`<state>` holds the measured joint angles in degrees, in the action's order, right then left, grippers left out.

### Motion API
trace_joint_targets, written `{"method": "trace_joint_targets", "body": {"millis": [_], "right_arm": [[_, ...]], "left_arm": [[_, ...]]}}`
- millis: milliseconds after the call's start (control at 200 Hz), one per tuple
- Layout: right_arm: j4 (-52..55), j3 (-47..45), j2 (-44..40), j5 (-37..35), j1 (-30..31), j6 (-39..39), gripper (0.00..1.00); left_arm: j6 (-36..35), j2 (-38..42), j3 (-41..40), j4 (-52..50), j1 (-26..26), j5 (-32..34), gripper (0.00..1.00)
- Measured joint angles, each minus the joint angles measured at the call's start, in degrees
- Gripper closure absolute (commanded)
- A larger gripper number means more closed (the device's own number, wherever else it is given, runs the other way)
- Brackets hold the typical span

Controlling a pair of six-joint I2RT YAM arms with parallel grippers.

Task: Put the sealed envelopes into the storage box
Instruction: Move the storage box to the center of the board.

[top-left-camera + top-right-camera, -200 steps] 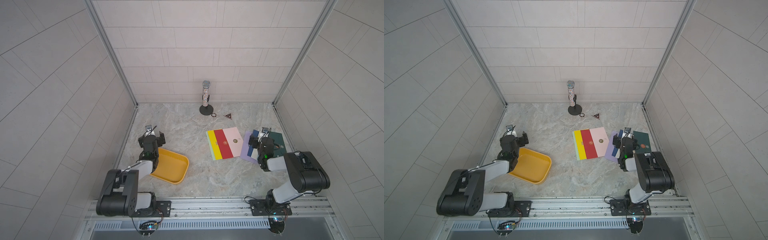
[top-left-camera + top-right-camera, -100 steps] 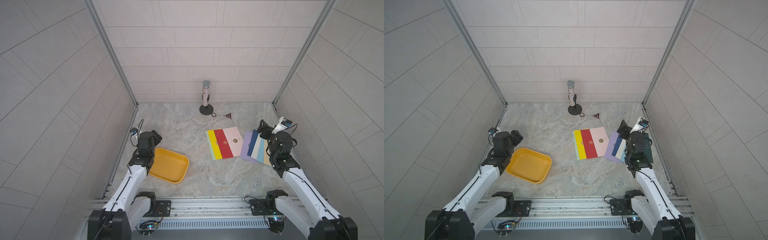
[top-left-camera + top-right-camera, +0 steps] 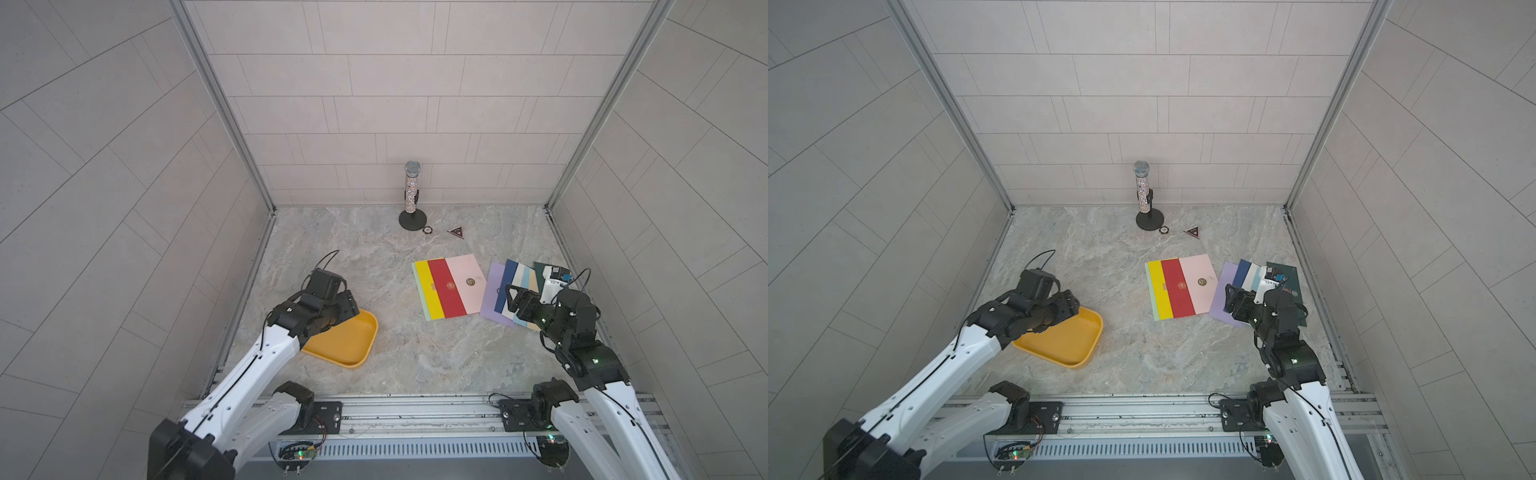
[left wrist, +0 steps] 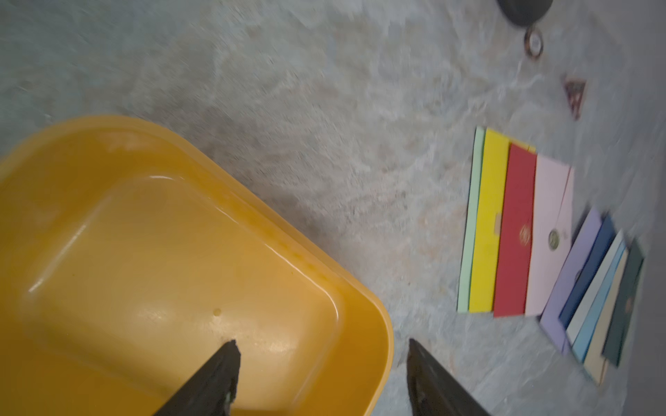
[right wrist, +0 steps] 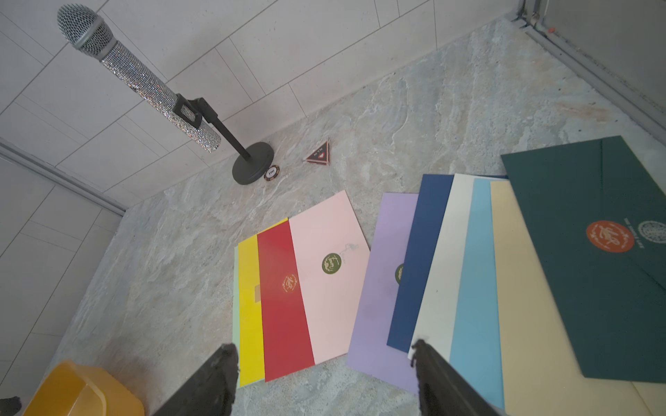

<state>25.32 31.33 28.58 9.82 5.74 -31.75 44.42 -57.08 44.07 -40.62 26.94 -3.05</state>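
left jaws are apart and empty, one tip over the yellow tray, the other past its rim over the table. right jaws are also apart with nothing between them, above the near ends of the envelopes. the envelopes lie flat on the table in two overlapping fans: one fan pale green, yellow, red, pink; a second fan lilac, navy, white, light blue, cream, dark green. the tray sits well apart from them. a microphone stand, a chip and a dark triangle are by the back wall.
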Motion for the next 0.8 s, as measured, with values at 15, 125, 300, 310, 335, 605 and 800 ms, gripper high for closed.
{"method": "trace_joint_targets", "body": {"millis": [15,125,300,310,335,605,800], "right_arm": [[0.3,-0.1,-0.2,0.1,0.0,0.0,0.20],[1.8,-0.7,-0.8,0.5,0.0,0.1,0.20],[3.0,-0.9,-1.2,0.4,0.0,0.3,0.20],[3.0,-0.9,-1.3,0.4,0.0,0.3,0.20],[3.1,-0.9,-1.6,0.4,0.0,0.4,0.20],[3.1,-1.7,-2.6,0.4,0.0,0.4,0.20],[3.1,-1.7,-2.6,0.4,0.0,0.4,0.20]], "left_arm": [[-0.3,-0.6,0.2,-0.3,1.4,0.3,0.23],[-2.6,-4.1,1.4,-2.4,8.6,2.2,0.24],[-4.9,-11.8,2.8,-4.9,16.8,5.7,0.29],[-4.9,-12.2,2.8,-5.1,17.2,5.9,0.30],[-5.0,-13.2,2.8,-5.3,18.0,6.2,0.31],[-6.4,-23.8,6.4,-6.1,23.0,9.6,0.68],[-6.8,-33.4,14.9,-6.2,23.1,13.0,0.93]]}}
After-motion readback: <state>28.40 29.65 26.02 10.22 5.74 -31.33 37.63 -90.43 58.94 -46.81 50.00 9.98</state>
